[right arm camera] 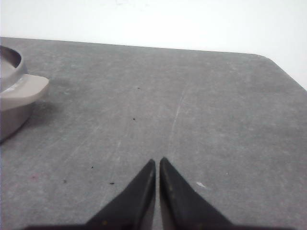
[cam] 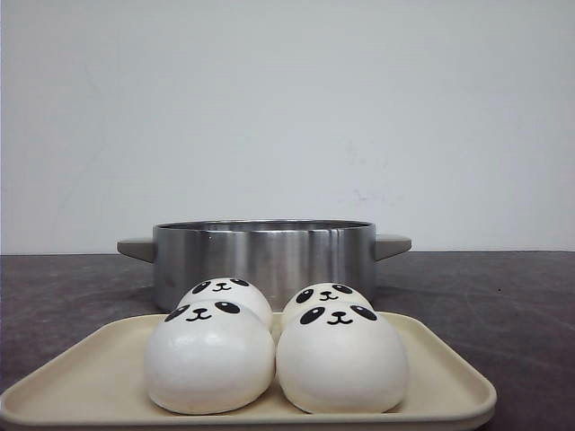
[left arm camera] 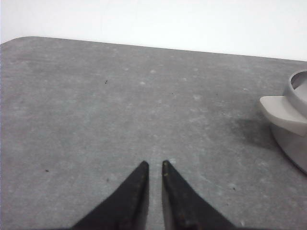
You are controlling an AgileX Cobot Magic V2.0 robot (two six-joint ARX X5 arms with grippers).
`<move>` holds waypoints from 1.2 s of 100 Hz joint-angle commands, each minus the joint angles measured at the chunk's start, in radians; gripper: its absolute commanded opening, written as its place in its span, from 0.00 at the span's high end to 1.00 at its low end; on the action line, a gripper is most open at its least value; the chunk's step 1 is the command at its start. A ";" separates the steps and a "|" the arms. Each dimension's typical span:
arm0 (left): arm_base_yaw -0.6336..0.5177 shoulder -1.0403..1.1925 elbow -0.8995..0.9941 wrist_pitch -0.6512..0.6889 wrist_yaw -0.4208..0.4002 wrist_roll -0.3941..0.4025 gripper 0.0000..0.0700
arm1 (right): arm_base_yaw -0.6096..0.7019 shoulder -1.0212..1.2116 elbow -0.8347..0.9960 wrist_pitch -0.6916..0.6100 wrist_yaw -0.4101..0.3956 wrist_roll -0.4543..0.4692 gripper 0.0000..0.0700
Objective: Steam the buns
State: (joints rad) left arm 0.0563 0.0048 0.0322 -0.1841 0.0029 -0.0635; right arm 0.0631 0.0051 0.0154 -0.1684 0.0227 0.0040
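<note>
White panda-faced buns (cam: 340, 357), all 4, sit on your cream tray (cam: 449, 382); steel pot (cam: 263, 256) awaits. Left end effector (left arm camera: 155, 165) and right end effector (right arm camera: 157, 162): narrow, empty.

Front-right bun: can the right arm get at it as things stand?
Probably yes. The front-right bun sits uncovered on the tray, open from above and from the right. The right gripper, shut and empty, hangs over bare table beside the pot.
</note>
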 commanded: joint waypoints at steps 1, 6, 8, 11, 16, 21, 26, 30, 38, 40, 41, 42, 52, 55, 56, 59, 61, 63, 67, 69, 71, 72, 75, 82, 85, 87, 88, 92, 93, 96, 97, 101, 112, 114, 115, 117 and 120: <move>0.000 -0.002 -0.018 -0.003 0.005 -0.001 1.00 | -0.001 -0.002 -0.003 0.011 0.003 -0.005 0.99; 0.000 -0.002 -0.018 -0.004 0.005 -0.001 1.00 | -0.001 -0.002 -0.003 0.011 0.003 -0.005 0.99; 0.000 -0.002 -0.018 -0.003 0.005 -0.001 1.00 | -0.001 -0.002 -0.003 0.011 0.003 -0.005 0.99; 0.000 -0.002 -0.018 -0.004 0.005 -0.001 1.00 | -0.001 -0.002 -0.003 0.011 0.003 -0.005 0.99; 0.000 -0.002 -0.018 -0.003 0.005 -0.001 1.00 | -0.001 -0.002 -0.003 0.011 0.003 -0.005 0.99; 0.000 -0.002 -0.018 -0.004 0.005 -0.001 1.00 | -0.001 -0.002 -0.003 0.011 0.003 -0.005 0.99; 0.000 -0.002 -0.018 -0.004 0.005 -0.001 1.00 | -0.001 -0.002 -0.003 0.011 0.003 -0.005 0.99; 0.000 -0.002 -0.018 -0.004 0.005 -0.001 1.00 | -0.001 -0.002 -0.003 0.011 0.003 -0.005 0.99; 0.000 -0.002 -0.018 -0.004 0.005 -0.001 1.00 | -0.001 -0.002 -0.003 0.011 0.003 -0.004 0.99; 0.000 -0.002 -0.018 -0.004 0.005 -0.001 1.00 | -0.001 -0.002 -0.003 0.011 0.003 -0.004 0.99; 0.000 -0.002 -0.018 -0.004 0.005 -0.001 1.00 | -0.001 -0.002 -0.003 0.011 0.003 -0.004 0.99; 0.000 -0.002 -0.018 -0.004 0.005 -0.001 1.00 | -0.001 -0.002 -0.003 0.011 0.002 -0.004 0.99; 0.000 -0.002 -0.018 -0.004 0.005 -0.001 1.00 | 0.000 -0.002 -0.003 0.024 -0.005 -0.003 0.99; 0.000 -0.002 -0.018 -0.004 0.005 -0.001 1.00 | 0.000 -0.002 -0.003 0.038 -0.006 0.007 0.99; 0.000 -0.002 -0.018 -0.003 0.005 -0.001 1.00 | 0.000 -0.002 -0.003 0.043 -0.006 0.013 0.99; 0.000 -0.002 -0.018 -0.004 0.005 -0.001 1.00 | 0.000 -0.002 -0.003 0.064 -0.010 0.038 0.99; 0.000 -0.002 -0.018 -0.004 0.005 -0.001 1.00 | 0.000 -0.002 -0.003 0.079 -0.017 0.064 0.99; 0.000 -0.002 -0.018 -0.004 0.005 -0.001 1.00 | 0.000 -0.002 -0.003 0.097 -0.031 0.096 0.99; 0.000 -0.002 -0.018 -0.003 0.005 -0.005 1.00 | 0.000 -0.002 -0.003 0.138 -0.069 0.168 0.99; 0.000 -0.002 -0.018 -0.003 0.006 -0.018 1.00 | 0.000 -0.002 -0.002 0.159 -0.091 0.203 0.99; 0.000 -0.002 -0.018 -0.003 0.006 -0.040 1.00 | 0.000 -0.002 -0.002 0.185 -0.115 0.237 0.99; 0.000 -0.002 -0.018 -0.003 0.006 -0.047 1.00 | 0.000 -0.002 -0.002 0.198 -0.126 0.254 0.99; 0.000 -0.002 -0.018 -0.003 0.011 -0.105 1.00 | 0.000 -0.002 -0.002 0.242 -0.161 0.304 0.99; 0.000 -0.002 -0.018 -0.003 0.043 -0.279 1.00 | 0.000 -0.002 -0.002 0.349 -0.229 0.413 0.99; 0.000 -0.002 -0.017 -0.003 0.049 -0.320 1.00 | 0.000 -0.002 -0.002 0.377 -0.232 0.441 0.99; 0.000 -0.002 -0.017 -0.003 0.053 -0.351 1.00 | 0.000 -0.002 -0.002 0.396 -0.232 0.464 0.99; 0.000 -0.002 -0.017 -0.003 0.055 -0.366 1.00 | 0.000 -0.002 -0.002 0.406 -0.232 0.476 0.99; 0.000 -0.002 -0.016 -0.006 0.074 -0.433 1.00 | 0.000 -0.002 -0.001 0.425 -0.232 0.531 0.99; 0.000 -0.002 -0.014 -0.010 0.082 -0.448 1.00 | 0.000 -0.002 0.000 0.426 -0.232 0.545 0.99; 0.000 -0.002 -0.008 -0.013 0.109 -0.479 1.00 | 0.000 -0.002 0.005 0.424 -0.233 0.582 0.99; 0.000 -0.002 -0.006 -0.011 0.114 -0.483 1.00 | 0.000 -0.002 0.008 0.420 -0.233 0.592 0.99; 0.000 -0.002 0.006 -0.006 0.138 -0.481 1.00 | 0.000 -0.002 0.025 0.393 -0.235 0.621 0.99; 0.000 0.001 0.073 -0.004 0.213 -0.473 1.00 | 0.000 0.004 0.138 0.223 -0.243 0.628 0.99; 0.000 0.007 0.097 -0.005 0.222 -0.463 0.99 | 0.000 0.013 0.174 0.180 -0.242 0.601 0.99; 0.000 0.009 0.102 -0.005 0.223 -0.461 0.99 | 0.000 0.016 0.181 0.172 -0.242 0.594 0.99; 0.000 0.017 0.124 -0.005 0.229 -0.447 0.99 | 0.000 0.026 0.211 0.143 -0.241 0.564 0.99; 0.000 0.034 0.161 -0.005 0.232 -0.423 0.99 | 0.000 0.046 0.259 0.104 -0.241 0.509 0.99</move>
State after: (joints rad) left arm 0.0559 0.0196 0.1085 -0.2184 0.2195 -0.5102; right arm 0.0643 0.0250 0.1669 -0.0063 -0.2150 0.5877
